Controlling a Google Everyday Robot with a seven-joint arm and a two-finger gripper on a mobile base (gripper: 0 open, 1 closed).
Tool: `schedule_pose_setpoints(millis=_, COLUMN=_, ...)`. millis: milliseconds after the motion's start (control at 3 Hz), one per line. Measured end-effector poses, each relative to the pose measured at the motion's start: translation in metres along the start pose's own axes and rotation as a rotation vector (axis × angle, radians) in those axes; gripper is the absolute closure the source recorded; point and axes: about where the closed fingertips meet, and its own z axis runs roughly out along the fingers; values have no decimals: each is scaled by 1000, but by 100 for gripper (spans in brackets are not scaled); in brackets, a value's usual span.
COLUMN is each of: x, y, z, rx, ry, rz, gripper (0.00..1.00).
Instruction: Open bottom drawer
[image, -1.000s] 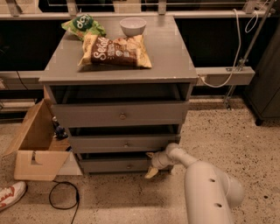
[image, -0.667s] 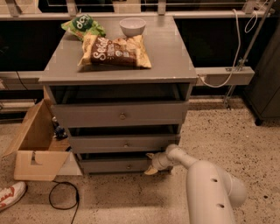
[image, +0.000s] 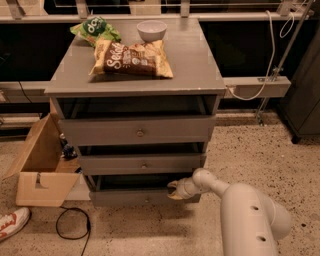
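Camera view: pincer (image: 175, 190) at floor-level bottom drawer (image: 132, 198)

A robot lab: end effector (image: 175, 190) at the bottom drawer (image: 130, 198), speckled floor (image: 245, 150).

Cabinet top (image: 195, 60): green bag (image: 95, 27) at back-L corner, bowl (image: 151, 30) mid back edge, chip bag (image: 132, 57) ctr-left. My gripper (image: 176, 190) is low, at bottom drawer (image: 125, 198) front.

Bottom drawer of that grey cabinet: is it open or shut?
Partly open, it seems: the slim grey wooden bottom drawer shows a dark gap above its front, with the robot's gripper at its top edge.
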Motion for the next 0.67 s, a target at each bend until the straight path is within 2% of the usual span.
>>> schedule_pose_setpoints(millis=333, x=-2, y=-1, z=-3, rx=0, ry=0, rz=0, gripper=100)
schedule_pose_setpoints(millis=667, x=-2, y=-1, z=-3, rx=0, ry=0, rz=0, gripper=81)
